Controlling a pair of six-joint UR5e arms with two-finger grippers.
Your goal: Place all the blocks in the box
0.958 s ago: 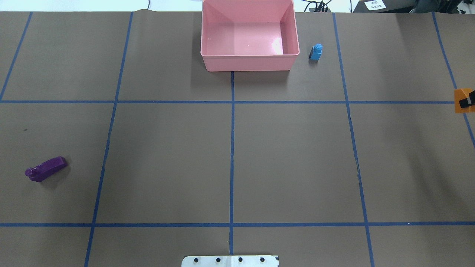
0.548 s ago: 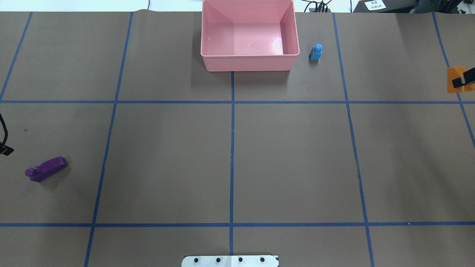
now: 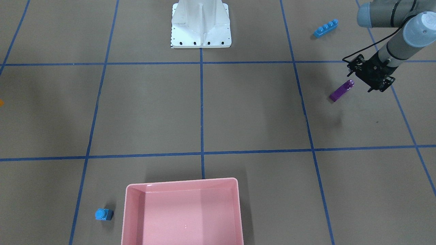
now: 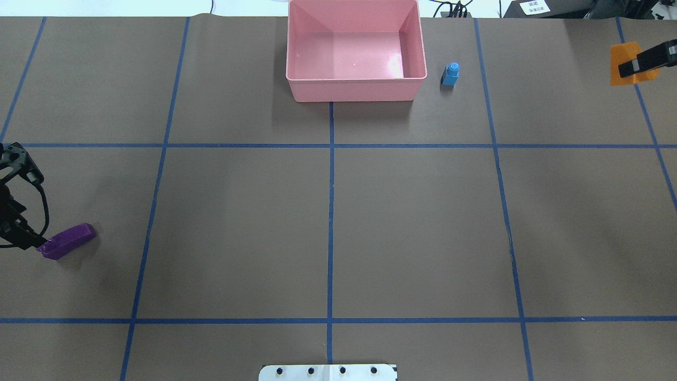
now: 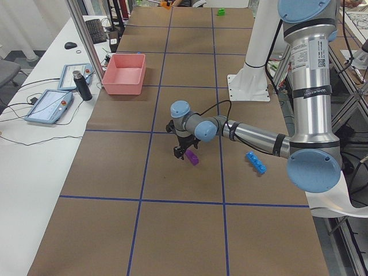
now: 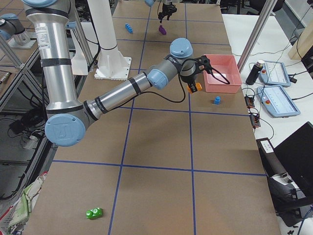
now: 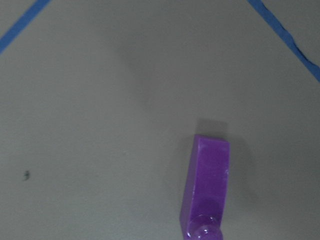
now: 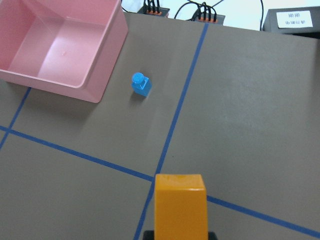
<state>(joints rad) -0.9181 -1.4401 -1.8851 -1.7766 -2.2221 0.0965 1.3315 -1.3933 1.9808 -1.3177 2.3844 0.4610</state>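
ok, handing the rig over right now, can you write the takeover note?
Right gripper: shut on the orange sloped plastic brick, aloft right of the pink plastic box.
Left gripper: jaws look open, beside the purple plastic wedge brick, not gripping.
On the table: blue one-stud cube beside the box, long blue four-stud bar, green brick.
Done: nothing boxed. Left: all five.

From my right gripper (image 4: 632, 66), clamped on the orange brick (image 4: 619, 57), open table (image 4: 555, 84) runs toward the pink box (image 4: 355, 91). Only the blue cube (image 4: 450, 74) stands in that line, just beside the box's right wall. The purple wedge (image 4: 71, 239) has bare paper on its box side, while my left gripper (image 3: 369, 79) crowds its studded end
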